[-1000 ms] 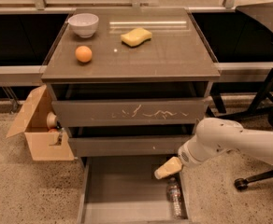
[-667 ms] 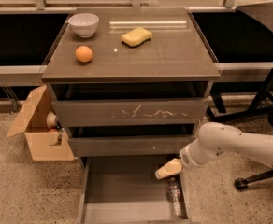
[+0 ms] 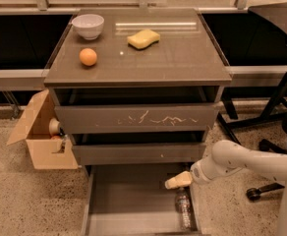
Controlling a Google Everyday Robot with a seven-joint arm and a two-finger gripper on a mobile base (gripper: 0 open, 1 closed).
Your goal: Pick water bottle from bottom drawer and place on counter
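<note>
My arm has sunk slightly lower over the open bottom drawer [image 3: 129, 195]; this is the reach, with nothing taken yet.

Camera view: my pincer [image 3: 179, 181] hovers at the drawer's back right, just above the water bottle [image 3: 184, 208], which lies lengthwise along the right wall. I cannot tell whether the pincer is spread or pressed together. Next, I judge, I must drop down, close around the bottle, then lift it to the bench [image 3: 183, 58]. The drawer's front edge is cut off, and the bottle's cap end is hard to make out.
</note>
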